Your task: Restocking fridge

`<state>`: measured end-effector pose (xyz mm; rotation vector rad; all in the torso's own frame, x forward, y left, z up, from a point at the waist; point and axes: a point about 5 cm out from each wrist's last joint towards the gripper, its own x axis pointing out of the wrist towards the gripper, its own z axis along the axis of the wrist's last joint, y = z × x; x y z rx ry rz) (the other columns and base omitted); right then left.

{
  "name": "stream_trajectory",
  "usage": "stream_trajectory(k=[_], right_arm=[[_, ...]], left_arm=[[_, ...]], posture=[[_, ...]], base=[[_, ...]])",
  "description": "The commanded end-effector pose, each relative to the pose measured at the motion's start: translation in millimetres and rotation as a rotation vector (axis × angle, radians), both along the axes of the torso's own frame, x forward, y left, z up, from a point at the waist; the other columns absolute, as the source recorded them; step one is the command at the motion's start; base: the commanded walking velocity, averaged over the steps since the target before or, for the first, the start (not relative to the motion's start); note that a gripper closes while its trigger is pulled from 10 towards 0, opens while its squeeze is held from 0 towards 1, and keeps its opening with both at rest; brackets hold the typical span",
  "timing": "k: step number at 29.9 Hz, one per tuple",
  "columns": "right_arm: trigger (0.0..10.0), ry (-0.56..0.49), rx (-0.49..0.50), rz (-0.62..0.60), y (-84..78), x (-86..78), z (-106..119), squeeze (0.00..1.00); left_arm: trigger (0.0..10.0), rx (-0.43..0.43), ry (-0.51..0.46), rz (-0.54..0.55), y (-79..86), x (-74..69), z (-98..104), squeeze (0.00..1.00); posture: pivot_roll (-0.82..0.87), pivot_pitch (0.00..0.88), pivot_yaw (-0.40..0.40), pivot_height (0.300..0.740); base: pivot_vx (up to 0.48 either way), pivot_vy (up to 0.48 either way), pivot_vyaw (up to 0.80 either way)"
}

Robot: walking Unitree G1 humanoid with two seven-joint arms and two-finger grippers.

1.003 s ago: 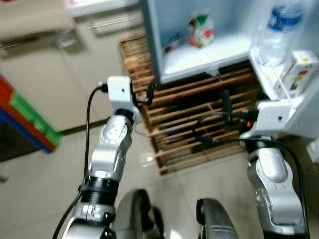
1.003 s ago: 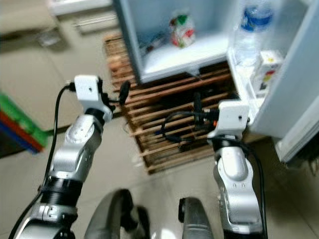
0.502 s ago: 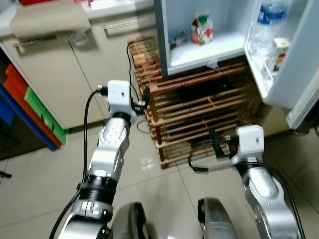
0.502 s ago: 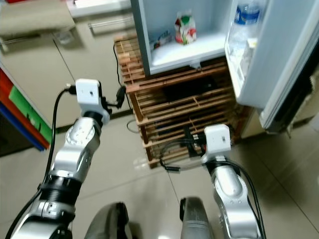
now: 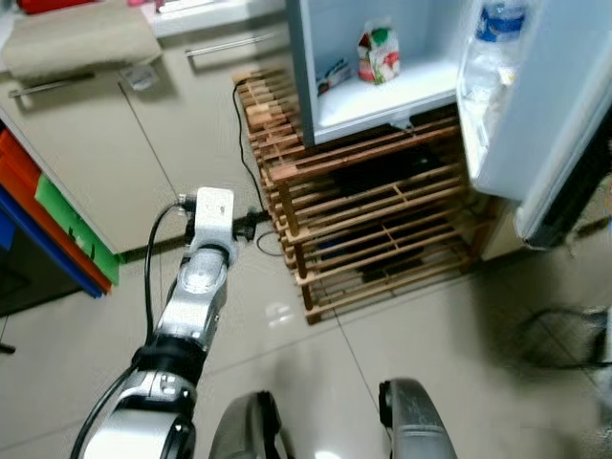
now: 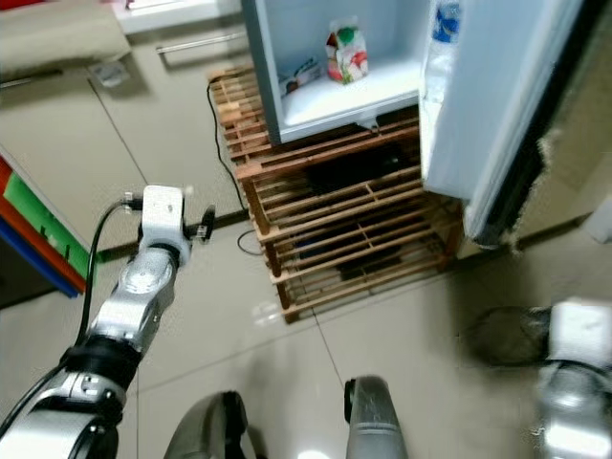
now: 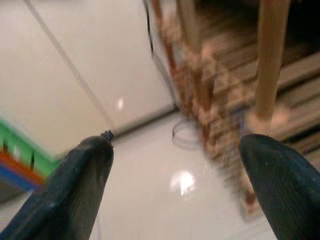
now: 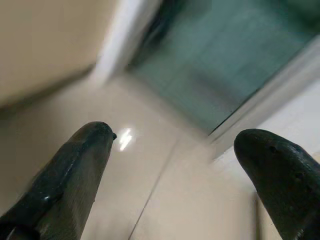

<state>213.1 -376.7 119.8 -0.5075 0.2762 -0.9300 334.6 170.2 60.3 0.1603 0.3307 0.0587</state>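
With both sets of jaws apart and empty, my left gripper [image 5: 251,223] near the wooden rack [image 5: 373,225] and my right gripper [image 8: 175,150] low over the floor, I should use my right gripper to swing shut the open fridge [image 5: 382,86], where a carton [image 5: 379,54] sits on its shelf, clear of the door [image 5: 535,105].

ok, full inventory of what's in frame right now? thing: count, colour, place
fridge: 1, white, open, on the rack
fridge door: 1, white, swung open at right
carton: 1, red, green and white, on fridge shelf
water bottle: 1, clear with blue label, in door shelf
wooden rack: 1, brown slats, under fridge
cabinets: beige, left of the rack
bins: red, green, blue, stacked at far left
cable: 1, black, along rack's left side
left gripper: black fingers open, empty, near rack's left corner
right gripper: black fingers open, empty, over floor
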Motion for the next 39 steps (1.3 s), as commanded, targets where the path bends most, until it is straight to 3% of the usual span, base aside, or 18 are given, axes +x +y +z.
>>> stream_trajectory(k=[1,4,5,7,10,11,12,13,15,18,20,21,22,24,26,29,33,39], right_arm=[[10.0,-0.109,-0.086,0.03,8.9,11.0,27,0.0],[10.0,-0.352,-0.169,0.157,29.8,29.9,78,0.0],[10.0,-0.352,-0.169,0.157,29.8,29.9,78,0.0],[10.0,-0.461,-0.112,0.333,55.5,47.5,95,0.0],[10.0,-0.526,0.026,0.543,91.3,63.6,100,0.0],[10.0,-0.539,0.086,0.674,117.0,69.5,100,0.0],[10.0,-0.539,0.086,0.674,117.0,69.5,100,0.0],[10.0,-0.558,0.168,0.782,141.0,72.3,100,0.0],[10.0,-0.552,0.217,0.879,163.0,73.7,98,0.0],[10.0,-0.529,0.249,0.972,181.9,72.9,95,0.0],[10.0,-0.515,0.285,1.064,196.3,70.2,93,0.0],[10.0,-0.515,0.285,1.064,196.3,70.2,93,0.0],[10.0,-0.499,0.288,1.097,200.1,68.9,92,0.0],[10.0,-0.493,0.282,1.093,199.1,69.1,91,0.0],[10.0,-0.474,0.278,1.031,186.5,70.9,86,0.0],[10.0,-0.443,0.277,0.912,168.5,71.4,77,0.0],[10.0,-0.422,0.328,0.832,167.7,68.9,56,0.0],[10.0,-0.423,0.39,0.859,180.2,67.8,44,0.0]], left_arm=[[10.0,0.028,0.041,0.001,3.9,-3.5,-8,0.0],[10.0,0.062,0.059,-0.039,-2.0,-4.7,-12,0.0],[10.0,0.062,0.059,-0.039,-2.0,-4.7,-12,0.0],[10.0,0.063,0.059,-0.042,-3.2,-3.5,-13,0.0],[10.0,0.057,0.058,-0.039,-4.2,-1.8,-13,0.0],[10.0,0.051,0.047,-0.039,-5.0,-0.6,-12,0.0],[10.0,0.051,0.047,-0.039,-5.0,-0.6,-12,0.0],[10.0,0.008,0.013,-0.047,-7.1,1.2,-7,0.0],[10.0,-0.073,-0.047,-0.081,-13.6,1.7,0,0.0],[10.0,-0.092,-0.156,-0.141,-20.4,-0.1,13,0.0],[10.0,-0.127,-0.309,-0.212,-28.6,-4.0,37,0.0],[10.0,-0.127,-0.309,-0.212,-28.6,-4.0,37,0.0],[10.0,-0.164,-0.44,-0.272,-37.0,-8.8,61,0.0],[10.0,-0.172,-0.488,-0.297,-40.7,-11.0,72,0.0],[10.0,-0.207,-0.613,-0.358,-51.3,-13.7,104,0.0],[10.0,-0.265,-0.69,-0.409,-64.7,-14.1,131,0.0],[10.0,-0.271,-0.703,-0.381,-80.2,-5.5,148,0.0],[10.0,-0.293,-0.627,-0.332,-77.0,0.4,138,0.0]], posture=[[-0.3,0.042,0.144,0.631],[-0.3,0.034,0.147,0.631],[-0.3,0.034,0.147,0.631],[-0.3,0.032,0.148,0.631],[-0.3,0.029,0.148,0.631],[-0.3,0.025,0.149,0.631],[-0.3,0.025,0.149,0.631],[-0.3,0.024,0.149,0.631],[-0.29,0.022,0.148,0.631],[-0.29,0.022,0.147,0.631],[-0.28,0.026,0.144,0.631],[-0.28,0.026,0.144,0.631],[-0.28,0.028,0.139,0.631],[-0.28,0.028,0.139,0.631],[-0.26,0.031,0.129,0.631],[-0.26,0.031,0.124,0.631],[-0.26,0.034,0.125,0.631],[-0.28,0.037,0.136,0.64]], base=[[0.0,0.0,0.0],[0.0,0.0,0.0],[0.0,0.0,0.0],[0.0,0.0,0.0],[0.0,0.0,0.0],[0.0,0.0,0.0],[0.0,0.0,0.0],[0.0,0.0,0.0],[0.0,0.0,0.0],[0.0,0.0,0.0],[0.0,0.0,0.0],[0.0,0.0,0.0],[0.0,0.0,0.0],[0.0,0.0,0.0],[0.0,0.0,0.0],[0.0,0.0,0.0],[0.0,0.0,0.0],[0.0,0.0,0.0]])
